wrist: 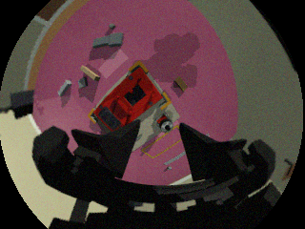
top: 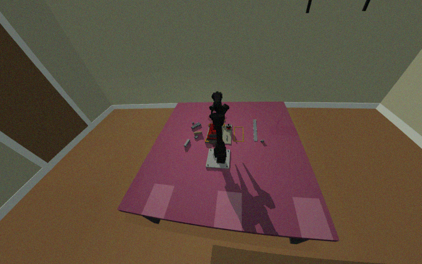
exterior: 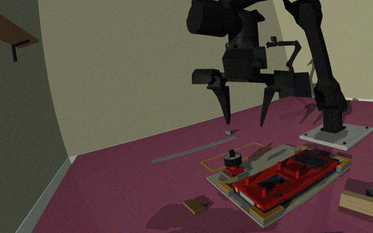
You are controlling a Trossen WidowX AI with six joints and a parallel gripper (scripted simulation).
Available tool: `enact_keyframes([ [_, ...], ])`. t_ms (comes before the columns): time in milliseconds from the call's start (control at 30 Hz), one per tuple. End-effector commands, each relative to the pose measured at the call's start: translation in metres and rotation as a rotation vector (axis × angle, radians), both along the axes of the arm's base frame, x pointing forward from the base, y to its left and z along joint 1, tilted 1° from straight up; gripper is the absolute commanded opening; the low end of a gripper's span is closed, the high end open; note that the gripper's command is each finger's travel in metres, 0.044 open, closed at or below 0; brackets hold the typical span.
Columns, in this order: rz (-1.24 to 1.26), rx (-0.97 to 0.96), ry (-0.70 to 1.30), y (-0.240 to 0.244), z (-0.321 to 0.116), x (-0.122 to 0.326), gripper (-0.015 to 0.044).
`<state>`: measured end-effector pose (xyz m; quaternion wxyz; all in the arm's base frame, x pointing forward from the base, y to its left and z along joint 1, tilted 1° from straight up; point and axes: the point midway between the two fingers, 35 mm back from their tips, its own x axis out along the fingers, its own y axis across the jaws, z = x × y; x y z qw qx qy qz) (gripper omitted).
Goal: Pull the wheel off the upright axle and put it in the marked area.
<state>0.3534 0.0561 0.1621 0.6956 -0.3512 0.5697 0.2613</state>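
The wheel [exterior: 232, 161] [wrist: 166, 126] [top: 228, 126], dark with a grey top face, sits on the upright axle [exterior: 231, 151], whose black tip stands up through it above a red base. The marked area is a yellow outline [exterior: 227, 150] [top: 243, 133] [wrist: 152, 156] on the table beside the board. My gripper [exterior: 245, 125] [wrist: 160, 123] is open and empty, pointing down, high above the table and the board. In the wrist view the wheel shows beyond the gap between the fingertips, closer to the right one. In the top view the arm hides the gripper.
A red car-like body [exterior: 286, 178] [wrist: 125, 102] with upright red pegs lies between yellow corner blocks on a grey board [exterior: 214, 179]. A long grey strip [exterior: 192, 149] [top: 255, 130] lies beyond the marked area, near a small grey block [exterior: 228, 132]. A wooden block [exterior: 194, 206] lies near the board.
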Motion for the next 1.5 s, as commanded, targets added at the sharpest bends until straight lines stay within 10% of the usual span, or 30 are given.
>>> enact_keyframes([
  [0,-0.44,0.074,0.076,-0.04,-0.008,0.008,0.03],
  [200,-0.839,0.126,0.155,-0.074,-0.017,0.01,0.03],
  [1200,-0.839,0.126,0.155,-0.072,-0.092,0.013,0.03],
  [1467,-0.833,0.122,0.154,-0.072,-0.089,0.014,0.0188],
])
